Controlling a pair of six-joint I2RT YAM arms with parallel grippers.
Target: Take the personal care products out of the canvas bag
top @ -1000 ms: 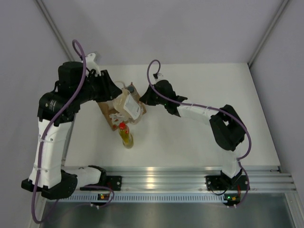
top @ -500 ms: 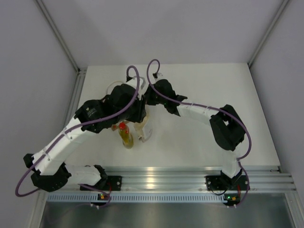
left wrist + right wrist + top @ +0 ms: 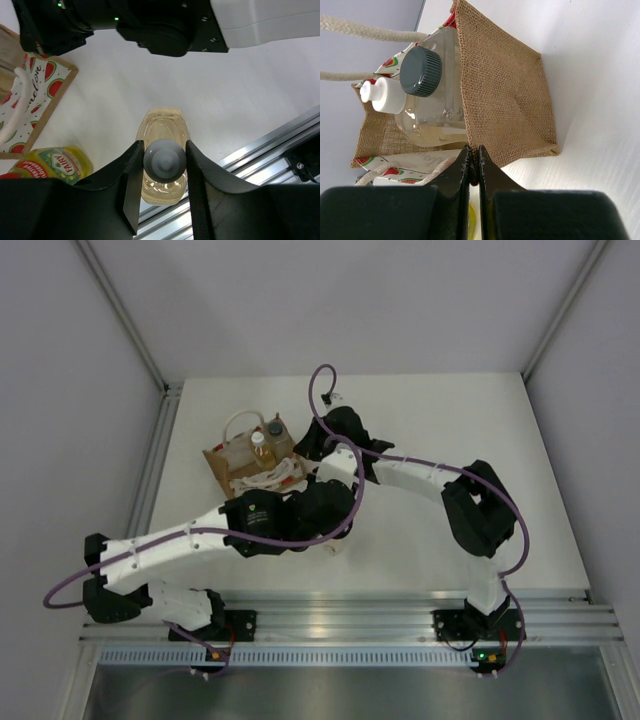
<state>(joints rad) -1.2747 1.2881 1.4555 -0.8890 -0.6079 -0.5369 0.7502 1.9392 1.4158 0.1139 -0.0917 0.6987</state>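
Note:
My left gripper [image 3: 164, 161] is shut on the dark grey cap of a clear bottle [image 3: 163, 125], which stands upright under it above the white table near the front rail. A yellow bottle [image 3: 52, 162] stands just left of it; in the top view my left arm hides it. The canvas bag [image 3: 240, 462] sits at the back left with its rope handles loose. It holds a clear bottle with a dark grey cap [image 3: 421, 71] and a white-capped bottle [image 3: 382, 94]. My right gripper [image 3: 474, 152] is shut on the canvas bag [image 3: 505, 100] at its rim.
The aluminium front rail [image 3: 260, 150] runs close beside the held bottle. My right arm [image 3: 420, 475] stretches across the table's middle towards the bag. My left arm [image 3: 190, 540] lies low along the front left.
My left arm has swung from the bag towards the front of the table, carrying the clear bottle. It now covers the yellow bottle in the top view. The right gripper has stayed on the bag.

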